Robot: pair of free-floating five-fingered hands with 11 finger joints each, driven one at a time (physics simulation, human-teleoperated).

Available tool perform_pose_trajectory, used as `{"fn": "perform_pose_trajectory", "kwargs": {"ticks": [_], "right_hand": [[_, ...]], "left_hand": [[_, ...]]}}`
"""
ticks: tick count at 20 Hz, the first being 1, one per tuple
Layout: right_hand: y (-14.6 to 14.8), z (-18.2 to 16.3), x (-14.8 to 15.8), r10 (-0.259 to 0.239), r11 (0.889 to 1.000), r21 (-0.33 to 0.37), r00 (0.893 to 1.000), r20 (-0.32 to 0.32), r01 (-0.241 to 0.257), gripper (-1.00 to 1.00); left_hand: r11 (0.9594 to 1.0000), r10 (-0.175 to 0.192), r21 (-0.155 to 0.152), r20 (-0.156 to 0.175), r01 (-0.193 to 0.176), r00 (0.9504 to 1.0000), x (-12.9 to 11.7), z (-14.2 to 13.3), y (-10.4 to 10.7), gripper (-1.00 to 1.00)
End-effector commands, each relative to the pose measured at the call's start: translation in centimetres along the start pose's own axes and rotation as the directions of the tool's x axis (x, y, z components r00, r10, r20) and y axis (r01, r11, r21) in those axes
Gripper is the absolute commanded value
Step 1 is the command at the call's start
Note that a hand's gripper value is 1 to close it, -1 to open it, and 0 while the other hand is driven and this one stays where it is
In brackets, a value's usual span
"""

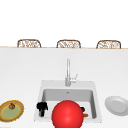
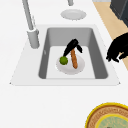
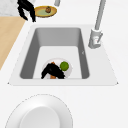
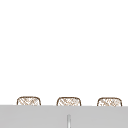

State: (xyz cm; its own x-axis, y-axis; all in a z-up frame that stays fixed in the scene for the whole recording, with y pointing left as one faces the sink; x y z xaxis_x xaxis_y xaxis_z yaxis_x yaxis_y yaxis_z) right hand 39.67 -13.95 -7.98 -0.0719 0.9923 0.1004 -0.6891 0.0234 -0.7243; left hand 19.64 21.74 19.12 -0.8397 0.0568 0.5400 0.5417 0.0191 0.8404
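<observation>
In the sink, the right hand reaches down onto a small white plate on the basin floor, its fingers curled about the upper end of an orange carrot that lies lengthwise on the plate. A green lime sits on the same plate just beside the carrot, on the faucet side. In the right side view the same hand covers most of the carrot, with the lime next to it. The left hand hangs in the air over the near left edge of the sink, fingers curled downward and holding nothing; it appears too at the sink's front rim in the left side view. A tall grey faucet stands behind the basin. On the white worktop, a yellow-rimmed woven plate with a small brown item lies left of the sink, and a plain grey plate lies to its right. A large red ball blocks the basin's front in the front view.
</observation>
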Motion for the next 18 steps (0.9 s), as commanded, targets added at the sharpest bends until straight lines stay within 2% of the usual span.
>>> {"fn": "perform_pose_trajectory", "kwargs": {"ticks": [1,5,6,7,9,12,17,18], "right_hand": [[-0.4,-1.5,-0.2,-0.029,0.998,0.06,0.999,-0.025,0.03,-1.0],[-0.6,-2.6,0.0,-0.025,0.995,0.1,0.999,-0.025,0.027,-1.0],[-0.7,-2.6,0.5,-0.019,0.994,0.106,0.999,-0.036,0.022,1.0],[-0.7,-2.5,0.8,0.006,0.997,0.072,0.999,-0.044,-0.003,1.0],[-0.8,-2.2,0.4,0.005,1.0,-0.022,0.999,-0.034,-0.006,1.0],[-1.3,-2.5,0.2,0.01,0.993,-0.118,1.0,-0.027,-0.013,1.0],[-1.4,-2.6,0.1,0.016,0.985,-0.174,0.999,-0.029,-0.021,1.0],[-1.6,-2.7,0.8,0.031,0.984,-0.174,0.998,-0.045,-0.039,1.0]], "left_hand": [[1.0,0.0,0.0,0.0,0.0,1.0,0.0,0.0,0.0,0.0],[1.0,0.0,0.0,0.0,0.0,1.0,0.0,0.0,0.0,0.0],[1.0,0.0,0.0,0.0,0.0,1.0,0.0,0.0,0.0,0.0],[1.0,0.0,0.0,0.0,0.0,1.0,0.0,0.0,0.0,0.0],[1.0,0.0,0.0,0.0,0.0,1.0,0.0,0.0,0.0,0.0],[1.0,0.0,0.0,0.0,0.0,1.0,0.0,0.0,0.0,0.0],[1.0,0.0,0.0,0.0,0.0,1.0,0.0,0.0,0.0,0.0],[1.0,0.0,0.0,0.0,0.0,1.0,0.0,0.0,0.0,0.0]]}}
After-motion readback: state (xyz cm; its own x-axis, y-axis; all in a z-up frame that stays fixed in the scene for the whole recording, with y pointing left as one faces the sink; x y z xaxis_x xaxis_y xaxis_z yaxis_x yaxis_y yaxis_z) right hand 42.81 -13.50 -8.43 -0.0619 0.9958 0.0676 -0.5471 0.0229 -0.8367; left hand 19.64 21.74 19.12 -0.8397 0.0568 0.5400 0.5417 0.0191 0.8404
